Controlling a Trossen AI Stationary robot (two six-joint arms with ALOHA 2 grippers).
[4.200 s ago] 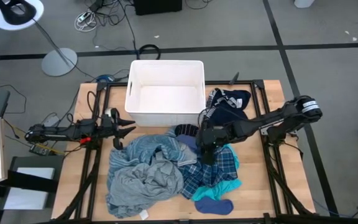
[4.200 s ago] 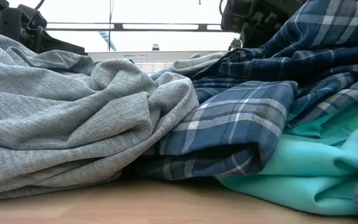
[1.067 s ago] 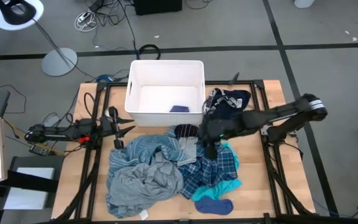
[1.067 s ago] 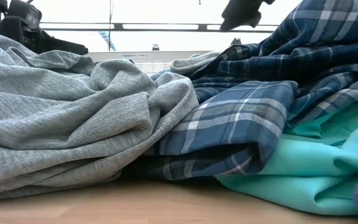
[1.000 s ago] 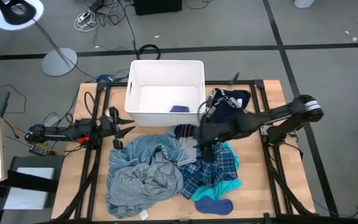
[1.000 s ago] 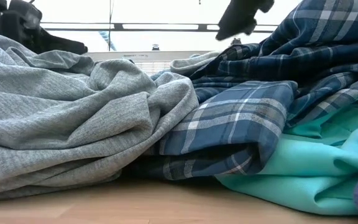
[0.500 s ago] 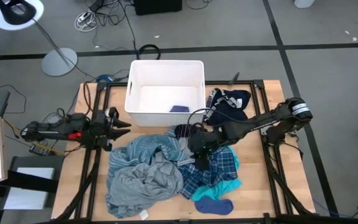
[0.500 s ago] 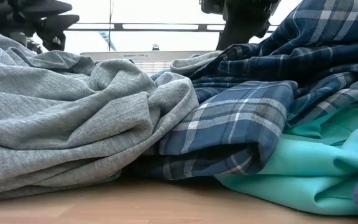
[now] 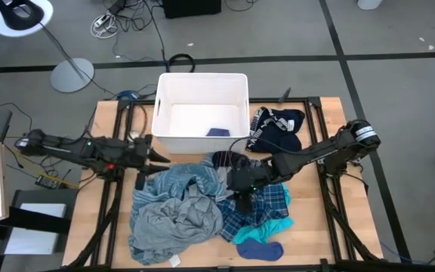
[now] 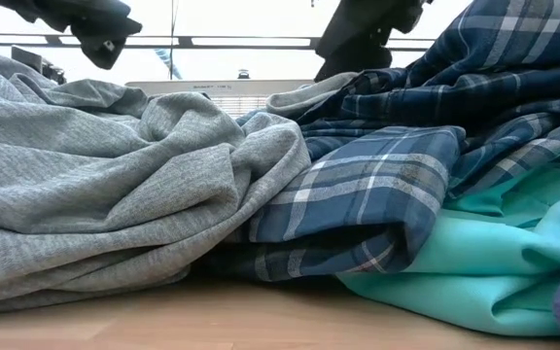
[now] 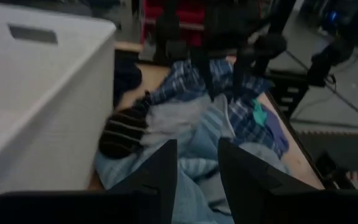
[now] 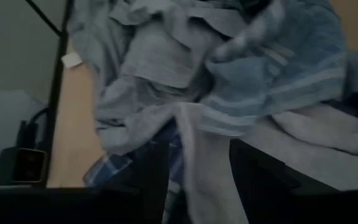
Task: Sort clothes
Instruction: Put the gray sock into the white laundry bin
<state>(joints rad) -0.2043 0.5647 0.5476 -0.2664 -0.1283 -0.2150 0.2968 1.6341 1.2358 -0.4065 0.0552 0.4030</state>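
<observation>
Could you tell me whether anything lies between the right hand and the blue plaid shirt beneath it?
A pale fold does. The right hand, open, hangs directly over the blue plaid shirt at the pile's edge; the fold lies below its fingers.

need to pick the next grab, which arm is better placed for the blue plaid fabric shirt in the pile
Right, probably. The right gripper, fingers apart, hangs directly over the blue plaid fabric shirt. The left gripper, also open, sits beside the white rectangular plastic bin, nearer the grey-blue striped top.

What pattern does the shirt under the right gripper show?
Blue plaid shirt, clearest in the low view.
</observation>
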